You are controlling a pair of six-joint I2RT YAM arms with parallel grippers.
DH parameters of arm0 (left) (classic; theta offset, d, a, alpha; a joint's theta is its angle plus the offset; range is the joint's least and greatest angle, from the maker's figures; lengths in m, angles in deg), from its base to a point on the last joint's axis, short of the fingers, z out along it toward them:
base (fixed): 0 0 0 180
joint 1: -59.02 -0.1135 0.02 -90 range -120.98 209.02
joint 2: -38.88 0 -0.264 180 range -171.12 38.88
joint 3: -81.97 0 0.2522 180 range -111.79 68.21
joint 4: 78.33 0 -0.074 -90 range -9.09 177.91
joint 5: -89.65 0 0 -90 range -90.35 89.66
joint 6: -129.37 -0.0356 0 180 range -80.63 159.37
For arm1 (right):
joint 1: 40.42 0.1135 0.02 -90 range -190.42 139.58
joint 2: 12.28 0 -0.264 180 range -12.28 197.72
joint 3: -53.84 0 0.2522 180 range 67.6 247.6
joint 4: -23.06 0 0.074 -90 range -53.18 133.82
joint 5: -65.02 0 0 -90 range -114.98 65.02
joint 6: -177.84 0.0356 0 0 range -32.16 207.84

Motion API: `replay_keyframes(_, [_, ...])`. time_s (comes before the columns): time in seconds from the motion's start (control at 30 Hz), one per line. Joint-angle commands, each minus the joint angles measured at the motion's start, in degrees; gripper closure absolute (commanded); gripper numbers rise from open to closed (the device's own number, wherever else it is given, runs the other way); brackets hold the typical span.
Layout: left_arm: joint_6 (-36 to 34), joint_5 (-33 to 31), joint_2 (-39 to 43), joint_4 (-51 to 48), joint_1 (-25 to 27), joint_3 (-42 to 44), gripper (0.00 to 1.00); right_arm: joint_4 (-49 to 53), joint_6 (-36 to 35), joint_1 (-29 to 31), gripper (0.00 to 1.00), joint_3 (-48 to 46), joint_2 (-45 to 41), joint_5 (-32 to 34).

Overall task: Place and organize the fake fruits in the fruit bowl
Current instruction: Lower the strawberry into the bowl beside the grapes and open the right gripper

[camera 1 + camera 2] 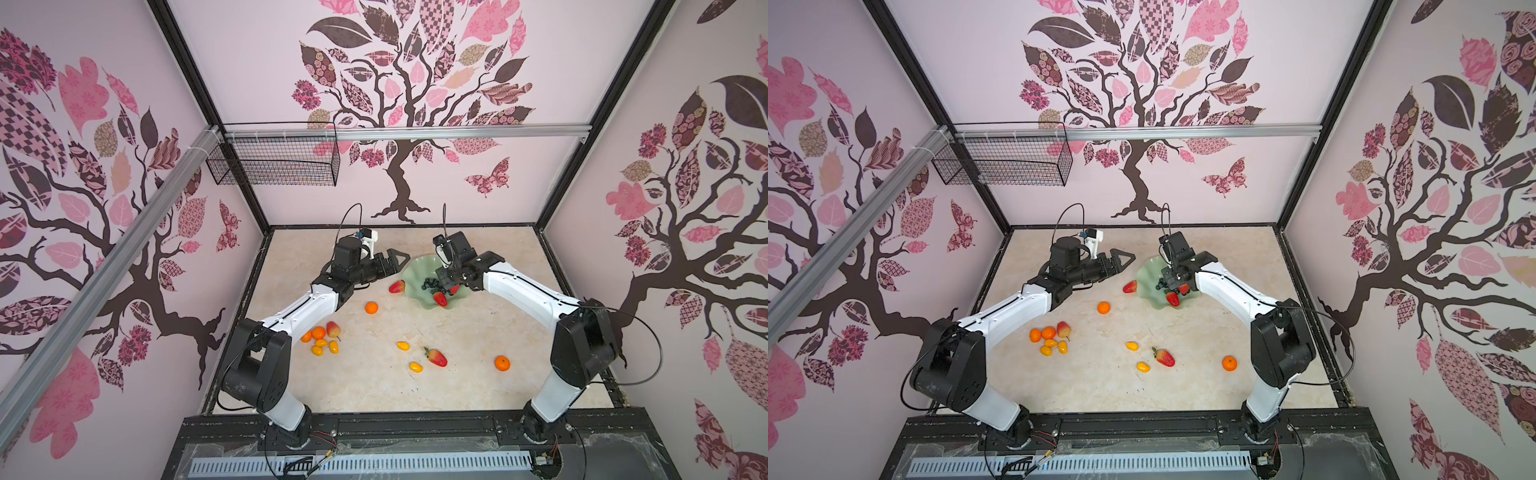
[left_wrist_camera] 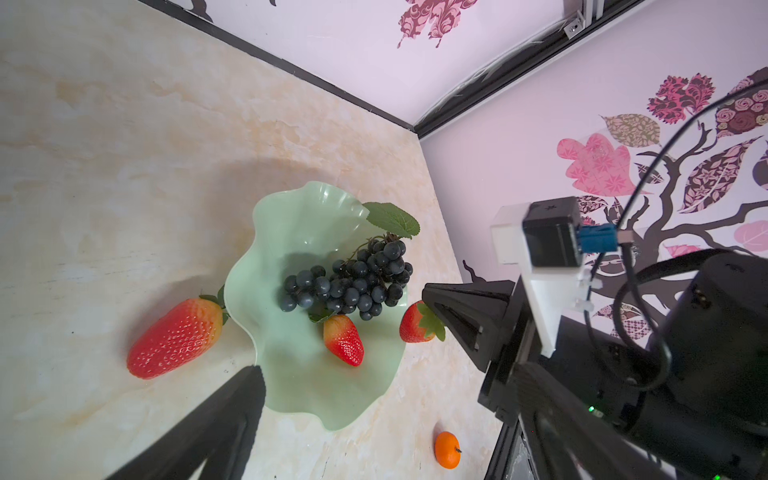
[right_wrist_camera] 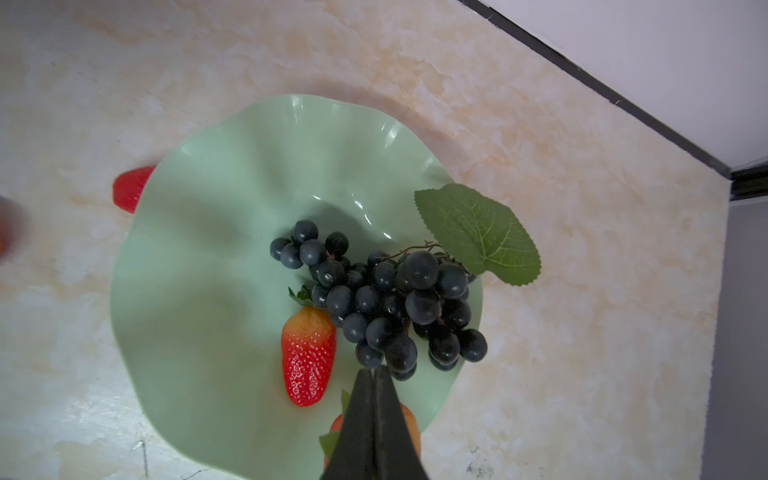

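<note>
The mint-green fruit bowl (image 1: 415, 270) (image 3: 208, 291) holds a dark grape bunch (image 1: 430, 284) (image 3: 395, 299) and a strawberry (image 1: 440, 299) (image 3: 308, 357). My right gripper (image 1: 446, 286) (image 3: 374, 374) hangs shut over the bowl, tips at the grapes. From its fingers a second strawberry (image 2: 417, 322) hangs by the leaves. Another strawberry (image 1: 397, 286) (image 2: 174, 338) rests on the table against the bowl. My left gripper (image 1: 392, 264) (image 2: 341, 330) is open and empty, left of the bowl.
Loose on the table: an orange (image 1: 371, 308), a cluster of oranges, pear (image 1: 333, 329) and small ovals at the left, two ovals (image 1: 402, 345) and a strawberry (image 1: 436, 357) in the middle, an orange (image 1: 502, 363) at the right. A wire basket (image 1: 274, 160) hangs on the back wall.
</note>
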Motion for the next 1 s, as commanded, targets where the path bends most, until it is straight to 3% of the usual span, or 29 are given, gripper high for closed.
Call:
replay_keyframes(0.0, [-0.49,-0.61,0.65,0.52,0.04,1.57,0.02,0.88,-4.63,1.81,1.00,1.54,2.76,9.51])
replay_keyframes(0.47, [-0.81,-0.94,1.00,0.12,0.11,1.53,0.02,-3.20,-8.89,2.70,1.00,-1.73,5.68,15.28])
replay_keyframes(0.97, [-0.96,-0.81,1.09,-0.13,-0.02,1.44,0.02,-3.56,-8.90,4.23,0.97,-4.04,7.58,9.88])
